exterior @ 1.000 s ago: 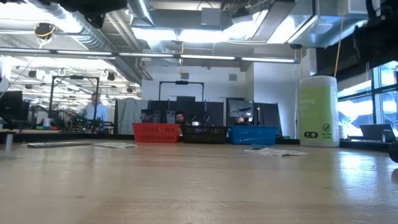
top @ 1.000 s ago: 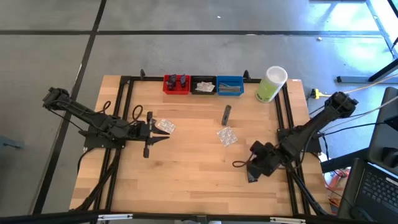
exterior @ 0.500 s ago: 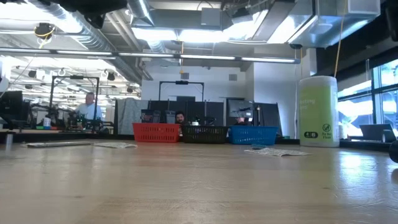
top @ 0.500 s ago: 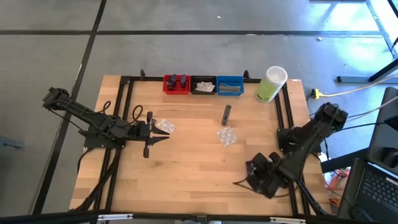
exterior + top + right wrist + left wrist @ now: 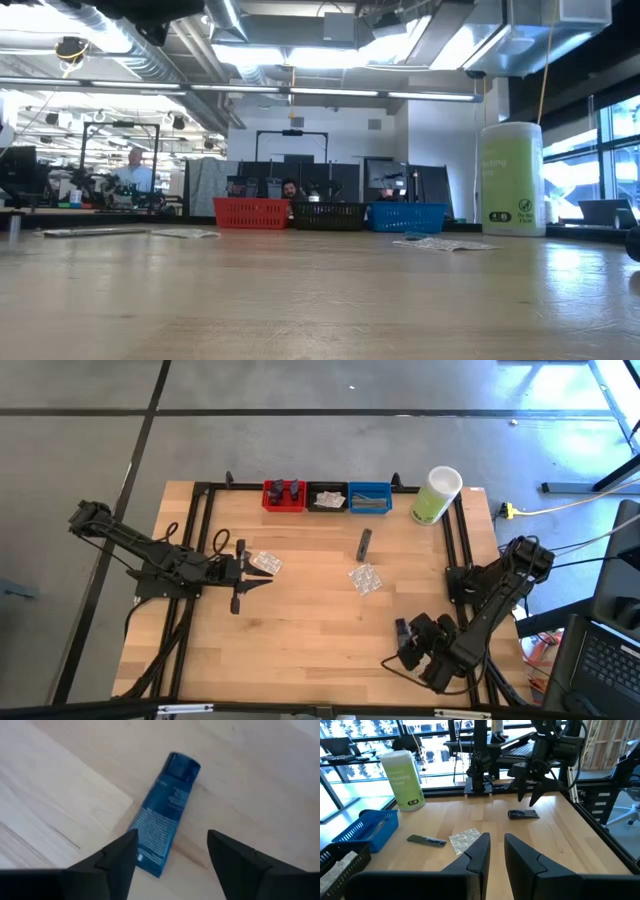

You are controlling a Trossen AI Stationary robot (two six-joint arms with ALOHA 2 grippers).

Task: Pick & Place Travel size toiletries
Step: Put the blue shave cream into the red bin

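Your right gripper hangs wide open over a dark blue mini tube lying flat on the wooden table, its two dark fingers spread to either side of the tube and gripping nothing; from above, that gripper sits near the table's 5 o'clock corner. The tube carries fine white print down its body, too small to read, and its cap points away from the fingers. Your left gripper waits at the table's 9 o'clock side, fingers only narrowly parted and empty, with a clear crinkly packet just beside its tip. Toward the centre lie a second clear packet and, at its 12 o'clock, a slim grey sachet. Along the 12 o'clock edge stand a red bin holding dark tubes, a black bin with pale packets and a blue bin with grey sachets. A pale-green container with white lid stands to their 3 o'clock side; its label bears white lettering and a small round emblem, neither legible.
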